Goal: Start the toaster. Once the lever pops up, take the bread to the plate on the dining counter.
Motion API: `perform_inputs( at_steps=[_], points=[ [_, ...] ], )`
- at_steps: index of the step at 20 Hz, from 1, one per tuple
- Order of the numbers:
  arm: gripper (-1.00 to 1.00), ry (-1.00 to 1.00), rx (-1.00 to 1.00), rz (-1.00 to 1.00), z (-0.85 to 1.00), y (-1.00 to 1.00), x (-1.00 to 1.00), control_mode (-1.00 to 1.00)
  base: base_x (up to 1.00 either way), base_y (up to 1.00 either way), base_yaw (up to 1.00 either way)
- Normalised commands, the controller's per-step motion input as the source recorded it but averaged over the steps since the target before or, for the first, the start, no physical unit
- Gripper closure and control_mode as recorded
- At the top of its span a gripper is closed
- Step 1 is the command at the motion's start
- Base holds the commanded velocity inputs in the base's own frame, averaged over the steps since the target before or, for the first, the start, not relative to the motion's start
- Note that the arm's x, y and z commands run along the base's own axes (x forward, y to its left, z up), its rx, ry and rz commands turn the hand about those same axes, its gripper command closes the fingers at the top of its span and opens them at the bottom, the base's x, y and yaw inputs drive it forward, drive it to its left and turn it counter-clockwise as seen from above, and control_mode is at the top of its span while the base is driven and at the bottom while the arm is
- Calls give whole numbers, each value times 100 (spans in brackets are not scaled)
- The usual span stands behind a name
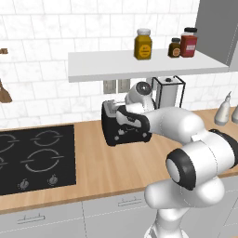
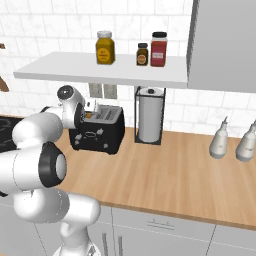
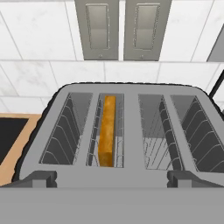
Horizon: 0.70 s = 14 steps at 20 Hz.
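Here, counts first. One toaster (image 2: 97, 131), black and boxy, with four slots in a grey top (image 3: 131, 127). One bread (image 3: 106, 131) slice, golden-brown, standing on edge in the second slot from 9 o'clock in the hand view; the other three slots show bare wire guides. Small light knobs and markings sit on the toaster's black front (image 1: 128, 135); the lever cannot be picked out among them.

Three jars on the shelf (image 2: 100, 70): one yellow jar (image 2: 105, 48), one small dark jar (image 2: 142, 54), one red jar (image 2: 158, 49). One paper towel roll (image 2: 150, 115) in a black frame, just at 3 o'clock of the toaster in the right base view. Two white bottles (image 2: 220, 140) near the 3 o'clock edge of the desk (image 2: 165, 170). Two outlet plates (image 3: 120, 28) on the tiled wall behind the toaster. One black hob (image 1: 35, 158) with four rings, set in the desk at 9 o'clock of the toaster in the left base view.

The toaster stands on the wooden desk against the wall, under the shelf. The arm (image 1: 186, 125) reaches over it from the front.

Pincer (image 3: 112, 179): poised directly above the toaster top, jaws spread wide, one tip at each side of the slot bank, holding nothing. The bread sits below and between the tips, untouched.
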Motion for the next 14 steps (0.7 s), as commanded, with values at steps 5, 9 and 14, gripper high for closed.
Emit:
perform_inputs(
  at_steps=[5, 9, 14],
  points=[
    [-100, 0, 0, 0, 0, 0, 0, -100, 0, 0, 0],
    [-100, 0, 0, 0, 0, 0, 0, -100, 0, 0, 0],
    [-100, 0, 0, 0, 0, 0, 0, -100, 0, 0, 0]
  ],
)
